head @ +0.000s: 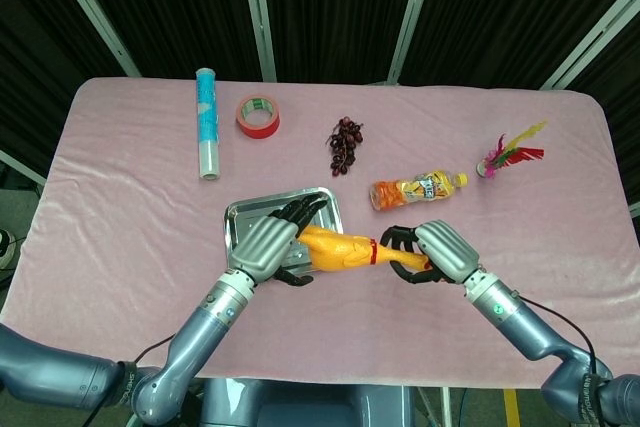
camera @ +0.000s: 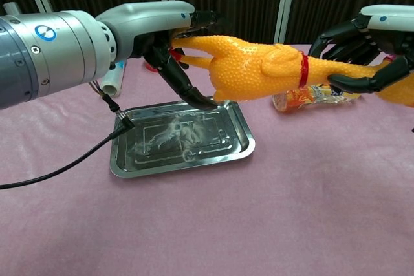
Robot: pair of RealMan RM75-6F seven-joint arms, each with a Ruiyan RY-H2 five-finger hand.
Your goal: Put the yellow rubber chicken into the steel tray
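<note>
The yellow rubber chicken point(head: 335, 250) point(camera: 259, 66) hangs level above the table, with a red band around its neck. My right hand point(head: 437, 250) point(camera: 372, 43) grips its neck and head end. My left hand point(head: 265, 245) point(camera: 158, 27) is at its leg end with the fingers spread apart, some above the legs and one under the body. It is not closed on the chicken. The steel tray point(head: 243, 217) point(camera: 181, 140) lies on the pink cloth below my left hand and the chicken's legs, with nothing in it.
An orange drink bottle point(head: 415, 189) point(camera: 314, 98) lies just behind the right hand. Further back are dark grapes point(head: 345, 144), a red tape roll point(head: 257, 116), a blue-and-white tube point(head: 206, 122) and a feather shuttlecock point(head: 505, 155). A black cable point(camera: 65, 169) runs from my left arm over the cloth.
</note>
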